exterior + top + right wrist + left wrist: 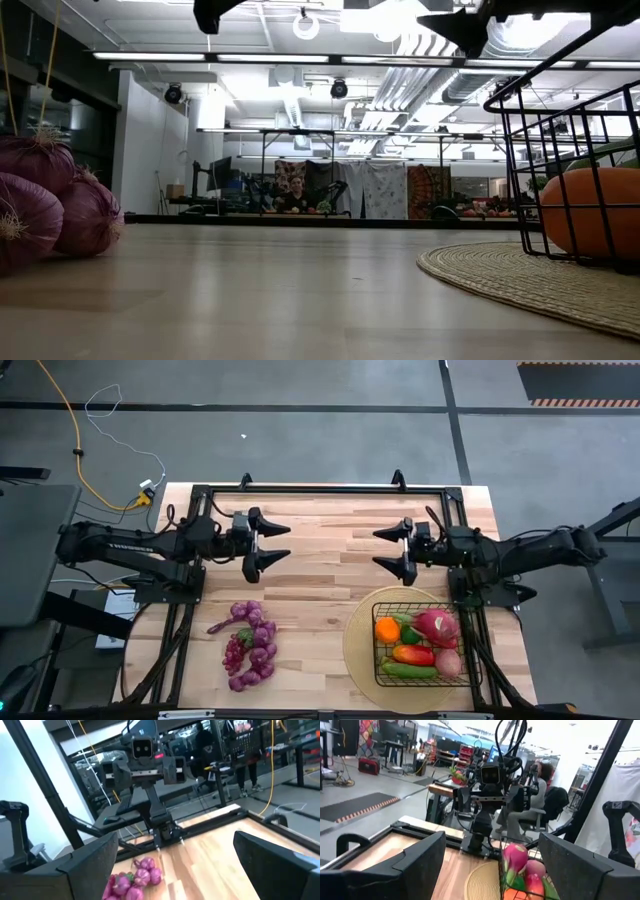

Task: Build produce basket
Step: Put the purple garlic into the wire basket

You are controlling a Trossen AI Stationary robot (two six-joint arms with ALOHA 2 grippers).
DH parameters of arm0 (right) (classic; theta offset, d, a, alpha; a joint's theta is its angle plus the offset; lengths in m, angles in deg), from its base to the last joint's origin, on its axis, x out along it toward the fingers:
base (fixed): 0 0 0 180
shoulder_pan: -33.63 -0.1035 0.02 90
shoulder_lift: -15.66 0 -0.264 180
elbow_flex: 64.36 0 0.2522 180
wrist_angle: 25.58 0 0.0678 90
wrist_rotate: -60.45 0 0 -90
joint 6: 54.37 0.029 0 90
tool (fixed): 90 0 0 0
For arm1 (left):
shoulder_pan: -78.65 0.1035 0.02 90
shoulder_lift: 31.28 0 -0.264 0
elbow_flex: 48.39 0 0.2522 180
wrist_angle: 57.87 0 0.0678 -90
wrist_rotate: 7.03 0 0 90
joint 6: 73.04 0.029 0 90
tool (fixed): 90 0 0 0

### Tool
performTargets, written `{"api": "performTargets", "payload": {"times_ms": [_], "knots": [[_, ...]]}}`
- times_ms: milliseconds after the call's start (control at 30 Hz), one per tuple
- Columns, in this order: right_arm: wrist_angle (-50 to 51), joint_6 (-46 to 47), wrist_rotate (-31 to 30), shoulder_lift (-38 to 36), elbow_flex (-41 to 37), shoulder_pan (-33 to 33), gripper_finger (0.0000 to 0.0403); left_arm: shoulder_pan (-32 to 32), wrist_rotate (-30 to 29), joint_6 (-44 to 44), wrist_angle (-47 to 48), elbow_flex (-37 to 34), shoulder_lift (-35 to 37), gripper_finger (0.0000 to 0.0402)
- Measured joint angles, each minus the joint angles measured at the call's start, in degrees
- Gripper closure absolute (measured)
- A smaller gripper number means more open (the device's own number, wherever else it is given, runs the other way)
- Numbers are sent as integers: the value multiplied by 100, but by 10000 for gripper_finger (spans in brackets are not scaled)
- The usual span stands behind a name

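Wooden worktop | high: basket on round mat, holding produce; grapes well left of basket; left tool and right tool wide open, empty | low: basket on mat, purple onions close at left.

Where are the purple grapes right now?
In the high view the purple grapes lie loose on the table's left half, below the left tool, well apart from the basket on the right.
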Motion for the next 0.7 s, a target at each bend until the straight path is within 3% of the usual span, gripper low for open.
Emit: {"api": "performTargets", "payload": {"times_ms": [700], "knots": [[-203, -704, -3, 21, 65, 26, 18, -3, -56, 403, 49, 0, 114, 92]]}}
